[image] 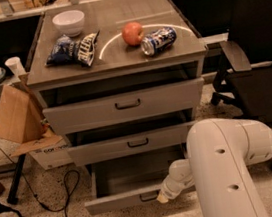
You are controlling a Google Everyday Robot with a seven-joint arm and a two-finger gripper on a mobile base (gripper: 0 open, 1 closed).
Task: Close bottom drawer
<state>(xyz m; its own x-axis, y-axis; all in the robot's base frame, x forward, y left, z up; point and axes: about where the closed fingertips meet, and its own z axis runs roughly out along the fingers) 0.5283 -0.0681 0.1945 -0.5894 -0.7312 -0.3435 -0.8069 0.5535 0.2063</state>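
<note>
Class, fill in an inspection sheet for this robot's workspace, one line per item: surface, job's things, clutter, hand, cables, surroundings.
Surface: cabinet top, grey, carrying loose items.
Job's things: bottom drawer pulled well out, plain grey interior showing.
Clutter: white bowl, chip bag, apple and a can lying on its side, all on the cabinet top.
Hand: hand low at the bottom drawer's front panel, beside its dark handle.
Cables: black cable loops over the floor left of the drawer.
Surroundings: black chair right of the cabinet; cardboard box to its left.

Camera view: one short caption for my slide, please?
Robot pincer at the front panel of the open bottom drawer.
</note>
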